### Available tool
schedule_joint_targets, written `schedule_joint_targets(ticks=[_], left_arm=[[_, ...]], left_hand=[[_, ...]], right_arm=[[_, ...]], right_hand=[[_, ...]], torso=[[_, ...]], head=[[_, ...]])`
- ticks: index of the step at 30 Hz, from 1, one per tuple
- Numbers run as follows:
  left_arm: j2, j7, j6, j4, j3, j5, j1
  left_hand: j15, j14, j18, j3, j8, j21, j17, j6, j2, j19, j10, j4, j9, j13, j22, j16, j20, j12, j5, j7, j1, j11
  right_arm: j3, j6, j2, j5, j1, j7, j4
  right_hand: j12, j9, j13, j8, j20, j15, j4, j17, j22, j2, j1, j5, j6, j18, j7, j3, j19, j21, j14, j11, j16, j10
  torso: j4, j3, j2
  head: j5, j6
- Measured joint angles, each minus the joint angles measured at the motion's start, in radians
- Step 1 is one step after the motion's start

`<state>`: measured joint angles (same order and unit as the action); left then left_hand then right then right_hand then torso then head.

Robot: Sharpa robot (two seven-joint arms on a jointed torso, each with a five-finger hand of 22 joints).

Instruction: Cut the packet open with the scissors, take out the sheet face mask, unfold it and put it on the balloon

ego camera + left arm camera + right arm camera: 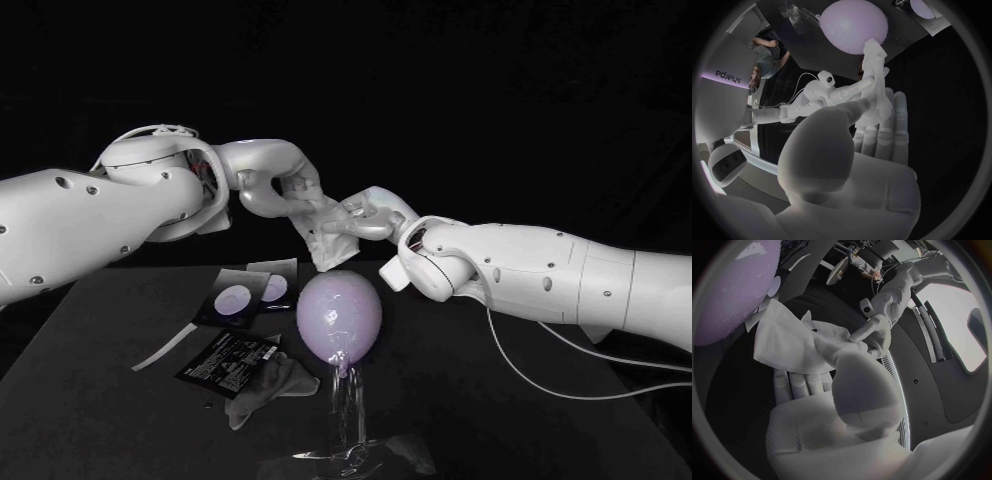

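Both hands meet above the pale purple balloon, which stands on a clear stand in the middle of the table. Between them hangs the white sheet mask, partly folded, its lower edge just over the balloon's top. My left hand pinches the mask from the left and my right hand pinches it from the right. In the left wrist view the left hand holds a strip of the mask near the balloon. In the right wrist view the right hand grips the crumpled mask beside the balloon.
The black opened packet lies left of the stand, with a crumpled grey sheet beside it and a white cut strip further left. Two dark cards, each with a pale oval, lie behind them. A cable trails at the right.
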<state>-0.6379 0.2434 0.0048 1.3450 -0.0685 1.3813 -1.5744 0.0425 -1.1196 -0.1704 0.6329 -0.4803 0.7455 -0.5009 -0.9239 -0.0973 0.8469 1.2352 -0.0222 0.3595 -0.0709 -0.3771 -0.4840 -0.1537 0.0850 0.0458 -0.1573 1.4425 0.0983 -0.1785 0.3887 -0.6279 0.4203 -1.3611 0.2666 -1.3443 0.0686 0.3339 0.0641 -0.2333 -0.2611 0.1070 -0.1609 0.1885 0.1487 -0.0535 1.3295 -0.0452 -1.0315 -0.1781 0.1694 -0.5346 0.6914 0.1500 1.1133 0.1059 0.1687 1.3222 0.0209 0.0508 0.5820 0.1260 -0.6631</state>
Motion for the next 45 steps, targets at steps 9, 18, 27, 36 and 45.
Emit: schedule_joint_targets(ticks=[9,18,27,36,45], left_arm=[[0.002,-0.020,-0.035,0.005,-0.001,-0.018,0.000],[0.022,-0.034,-0.065,-0.021,-0.004,-0.027,-0.001],[0.025,-0.043,-0.089,-0.023,-0.006,-0.027,0.000],[0.030,-0.044,-0.048,-0.008,-0.007,-0.027,0.000],[0.032,-0.046,-0.014,-0.006,-0.007,-0.026,0.000]], left_hand=[[0.001,-0.003,0.001,0.000,0.003,0.000,0.000,-0.002,-0.003,0.000,0.000,0.000,0.000,0.000,-0.001,0.000,0.000,0.000,0.000,0.001,0.003,0.000],[0.001,-0.003,0.001,0.000,0.005,0.009,-0.001,-0.009,-0.005,-0.004,0.009,0.000,0.001,0.000,-0.006,-0.004,0.004,0.000,0.000,0.004,0.004,-0.002],[0.000,-0.002,0.001,-0.010,0.014,0.009,-0.001,-0.023,-0.002,-0.011,0.027,-0.009,0.001,-0.004,-0.007,-0.004,0.003,0.000,0.000,0.009,0.007,-0.005],[-0.001,0.000,0.002,-0.010,0.018,0.009,-0.001,-0.023,-0.002,-0.011,0.027,-0.009,0.001,-0.003,-0.007,-0.008,0.003,0.000,-0.002,0.009,0.007,-0.005],[-0.001,-0.001,0.002,-0.010,0.015,0.009,-0.002,-0.025,-0.002,-0.011,0.030,-0.009,0.001,-0.004,-0.007,-0.008,0.003,0.000,-0.002,0.010,0.007,-0.009]], right_arm=[[0.000,0.052,0.004,0.021,-0.003,-0.004,-0.003],[-0.001,0.062,-0.022,0.030,-0.011,-0.011,-0.047],[-0.001,0.047,-0.030,0.034,-0.013,-0.020,-0.077],[-0.001,0.033,-0.013,0.050,-0.014,-0.029,-0.065],[-0.001,0.029,0.001,0.061,-0.014,-0.036,-0.042]], right_hand=[[0.000,0.010,0.000,-0.007,0.003,0.000,0.002,0.005,-0.001,0.019,-0.019,0.001,0.000,0.000,0.000,-0.048,0.003,0.004,0.000,0.000,-0.004,0.000],[0.000,0.011,0.000,-0.006,0.003,0.000,0.001,0.007,-0.001,0.023,-0.023,0.001,0.000,0.001,0.000,-0.055,0.003,0.004,0.000,0.002,-0.004,0.002],[-0.009,-0.018,-0.005,0.078,-0.030,0.066,0.031,-0.021,-0.025,0.169,-0.138,-0.007,0.160,0.001,0.057,0.006,-0.055,-0.027,-0.154,0.085,-0.092,-0.232],[-0.009,-0.099,-0.006,0.176,-0.032,0.132,0.069,-0.097,-0.086,0.225,-0.166,-0.007,0.437,0.055,0.006,0.157,-0.320,-0.102,-0.531,0.147,-0.116,-0.540],[-0.009,-0.107,-0.006,0.176,-0.032,0.136,0.079,-0.103,-0.088,0.217,-0.150,-0.007,0.461,0.055,0.000,0.199,-0.322,-0.102,-0.565,0.151,-0.116,-0.574]], torso=[[-0.0003,0.0000,0.000],[-0.0012,-0.0004,0.001],[-0.0016,-0.0006,0.000],[-0.0005,-0.0006,0.000],[0.0002,0.0006,0.001]], head=[[-0.001,0.005],[0.000,0.014],[0.001,0.016],[0.003,0.019],[0.003,0.019]])
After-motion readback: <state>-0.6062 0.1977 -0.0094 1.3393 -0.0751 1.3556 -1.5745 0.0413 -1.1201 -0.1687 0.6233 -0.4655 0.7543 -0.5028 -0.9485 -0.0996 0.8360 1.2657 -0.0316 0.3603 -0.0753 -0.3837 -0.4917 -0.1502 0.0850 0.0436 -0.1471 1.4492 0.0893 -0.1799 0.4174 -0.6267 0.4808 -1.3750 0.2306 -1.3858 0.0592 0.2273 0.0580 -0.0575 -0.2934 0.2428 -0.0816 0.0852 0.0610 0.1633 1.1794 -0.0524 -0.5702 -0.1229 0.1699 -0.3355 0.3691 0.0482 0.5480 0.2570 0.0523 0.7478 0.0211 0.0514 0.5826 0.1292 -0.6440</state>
